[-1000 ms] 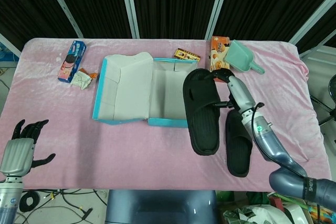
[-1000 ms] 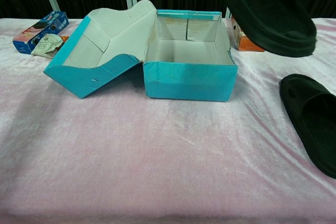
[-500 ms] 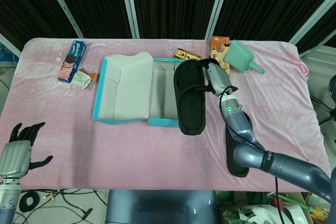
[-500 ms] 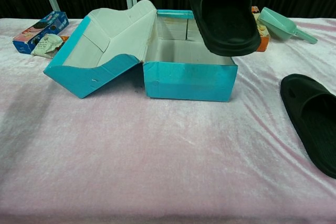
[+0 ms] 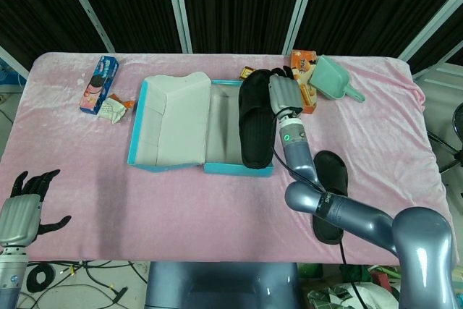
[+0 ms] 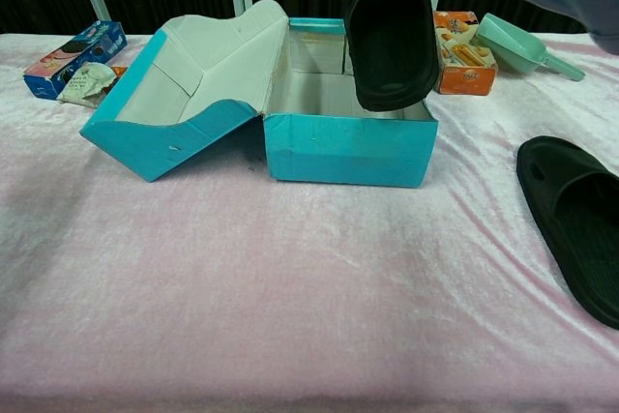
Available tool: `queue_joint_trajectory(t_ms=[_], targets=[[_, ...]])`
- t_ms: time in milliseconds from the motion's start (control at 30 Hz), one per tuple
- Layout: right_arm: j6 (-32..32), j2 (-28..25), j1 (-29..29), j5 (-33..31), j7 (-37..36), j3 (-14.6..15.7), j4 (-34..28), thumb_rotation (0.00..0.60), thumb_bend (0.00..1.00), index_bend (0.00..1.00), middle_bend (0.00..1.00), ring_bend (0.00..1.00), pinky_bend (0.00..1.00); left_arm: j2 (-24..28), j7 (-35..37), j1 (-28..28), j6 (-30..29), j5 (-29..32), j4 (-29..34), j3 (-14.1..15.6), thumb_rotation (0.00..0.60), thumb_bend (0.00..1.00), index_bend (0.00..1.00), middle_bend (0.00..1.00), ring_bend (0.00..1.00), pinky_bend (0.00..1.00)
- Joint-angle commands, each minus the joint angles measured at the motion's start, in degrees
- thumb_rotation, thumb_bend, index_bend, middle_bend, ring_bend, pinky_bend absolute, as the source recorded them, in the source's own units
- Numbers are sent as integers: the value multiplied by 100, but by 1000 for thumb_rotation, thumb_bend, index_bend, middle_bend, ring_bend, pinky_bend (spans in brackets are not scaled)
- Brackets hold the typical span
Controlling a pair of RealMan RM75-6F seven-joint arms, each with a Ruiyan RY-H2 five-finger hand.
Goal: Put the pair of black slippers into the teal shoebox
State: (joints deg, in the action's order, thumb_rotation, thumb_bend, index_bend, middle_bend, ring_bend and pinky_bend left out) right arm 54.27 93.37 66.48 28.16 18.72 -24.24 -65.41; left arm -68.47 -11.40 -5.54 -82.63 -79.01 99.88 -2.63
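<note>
One slipper, gripped by the right robot hand, has been carried over the shoebox, while its mate is left on the desk.

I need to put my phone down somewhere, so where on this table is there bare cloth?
The wide front strip of pink cloth, below the teal shoebox and left of the lying slipper, is bare. So is the left side below the cookie pack. The back right is crowded: snack box, green scoop, right hand holding the raised slipper.
</note>
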Motion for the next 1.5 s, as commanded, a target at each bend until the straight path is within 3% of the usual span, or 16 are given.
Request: queue_joint_trajectory(t_ms=[33, 367, 667, 1033, 1500], targets=[[59, 207, 101, 0, 186, -9, 317, 600, 249, 465, 482, 171, 61, 4, 0, 6, 4, 18, -4, -2, 600, 0, 149, 198, 163, 0], [46, 477, 110, 445, 56, -116, 826, 600, 249, 471, 485, 179, 61, 38, -43, 7, 10, 55, 45, -15, 600, 0, 149, 193, 163, 0], [-17, 844, -19, 960, -27, 109, 1115, 600, 249, 476, 490, 179, 61, 35, -75, -14, 31, 47, 78, -19, 600, 0, 149, 192, 163, 0], [-481, 885, -73, 779, 490, 156, 1038, 600, 249, 476, 486, 177, 61, 37, -77, -11, 44, 88, 87, -25, 600, 0, 149, 191, 163, 0], [-656, 747, -78, 398, 1304, 299, 848, 600, 247, 477, 550, 200, 62, 38, -133, -38, 78, 125, 127, -40, 600, 0, 149, 191, 163, 0]])
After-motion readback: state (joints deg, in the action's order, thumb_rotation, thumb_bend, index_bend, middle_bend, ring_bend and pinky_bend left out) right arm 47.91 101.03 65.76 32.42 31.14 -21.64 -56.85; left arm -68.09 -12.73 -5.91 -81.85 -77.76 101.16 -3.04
